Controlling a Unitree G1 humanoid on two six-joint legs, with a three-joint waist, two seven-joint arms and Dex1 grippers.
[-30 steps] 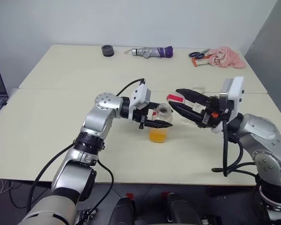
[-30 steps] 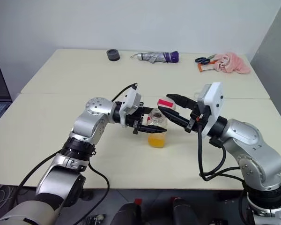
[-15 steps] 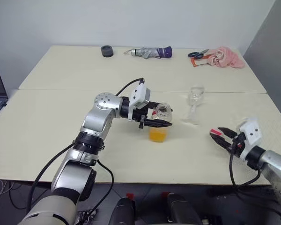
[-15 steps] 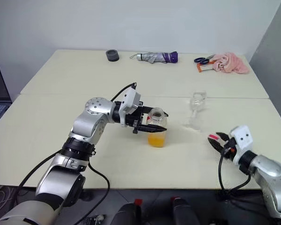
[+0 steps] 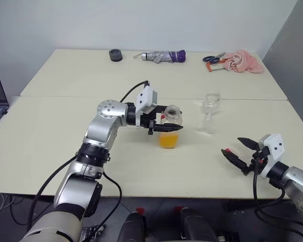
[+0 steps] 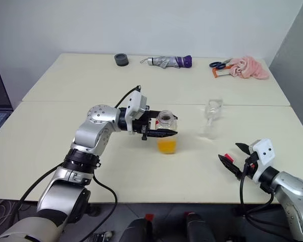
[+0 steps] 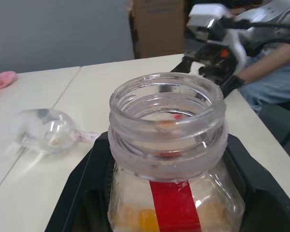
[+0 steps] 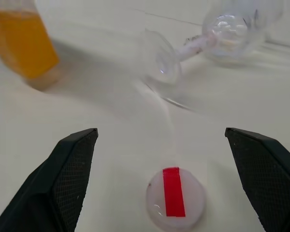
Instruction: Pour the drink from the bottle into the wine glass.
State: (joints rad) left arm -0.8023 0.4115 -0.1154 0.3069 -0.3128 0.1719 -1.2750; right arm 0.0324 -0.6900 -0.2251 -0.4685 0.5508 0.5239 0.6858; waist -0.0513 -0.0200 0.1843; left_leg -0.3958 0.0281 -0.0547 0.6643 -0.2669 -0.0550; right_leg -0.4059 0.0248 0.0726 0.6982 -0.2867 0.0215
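Left eye view: the left tool [image 5: 166,127] is gripping the uncapped bottle [image 5: 171,127] just under its neck, holding it upright over the bench [image 5: 50,136] with the orange drink [image 5: 169,140] sitting in its lower half, while the wine glass [image 5: 209,112] is lying on its side well apart toward the robot's right. The right tool [image 5: 241,153] is hanging low near the bench's front edge with its fingers spread wide and nothing between them. With the mouth open, any sharp tilt or swing on the way across is likely to spill the drink short of the glass, and the light, thin-stemmed glass is likely to roll if the bottle's rim or the tool knocks its bowl. The cap [image 8: 175,198], being loose, could roll or get nudged off if the right arm sweeps near it. The right wrist view is showing that white cap with its red stripe lying flat on the bench between the spread fingers, a detail hard to make out from the head cameras; the left wrist view is showing the bare threaded mouth close up, with droplets clinging inside.
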